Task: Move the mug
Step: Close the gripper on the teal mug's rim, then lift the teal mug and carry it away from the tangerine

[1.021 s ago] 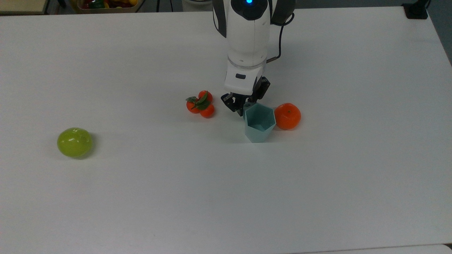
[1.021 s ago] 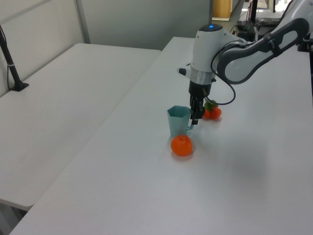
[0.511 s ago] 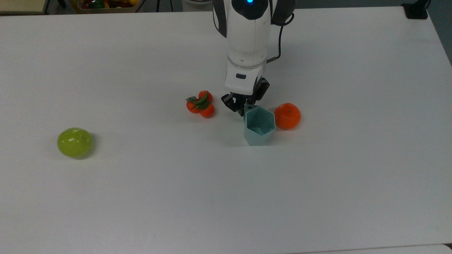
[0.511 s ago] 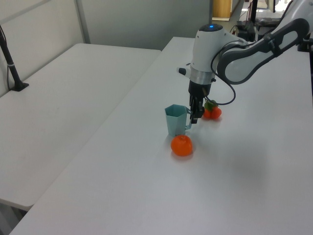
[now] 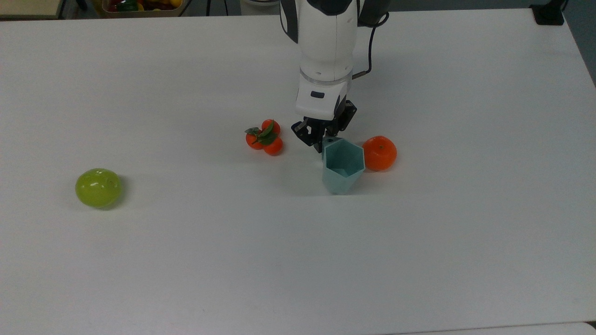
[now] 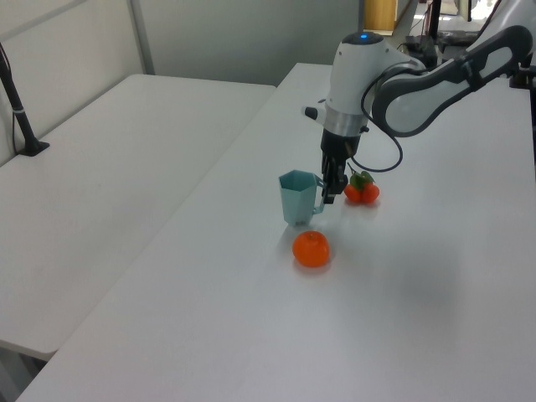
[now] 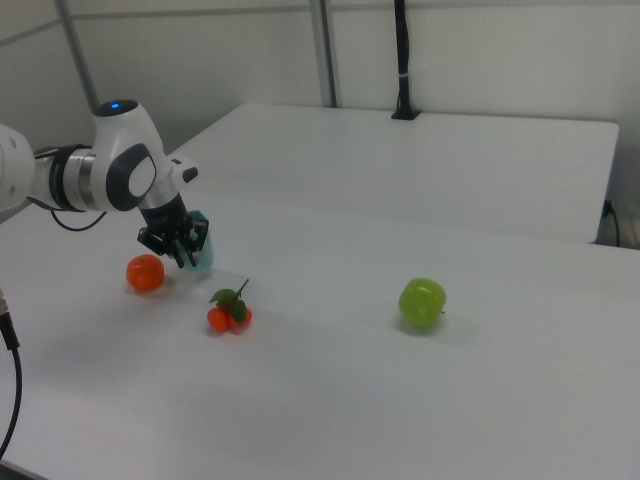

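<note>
The pale teal faceted mug (image 5: 343, 165) hangs upright just above the white table (image 5: 419, 260), to the left of an orange (image 5: 379, 152) in the top view. My gripper (image 5: 326, 139) points straight down and is shut on the mug's small handle at its rim. In the left view the mug (image 6: 297, 197) sits left of the gripper (image 6: 328, 191), with the orange (image 6: 311, 249) in front of it. In the right view the gripper (image 7: 183, 245) covers most of the mug (image 7: 204, 258).
A cluster of small tangerines with leaves (image 5: 264, 137) lies just to the top view's left of the gripper. A green apple (image 5: 98, 187) rests far to the top view's left. A box of fruit (image 5: 139, 5) stands beyond the table's far edge.
The gripper has risen with the mug held by its handle. The mug has come up off the table and drifted a little away from the orange.
</note>
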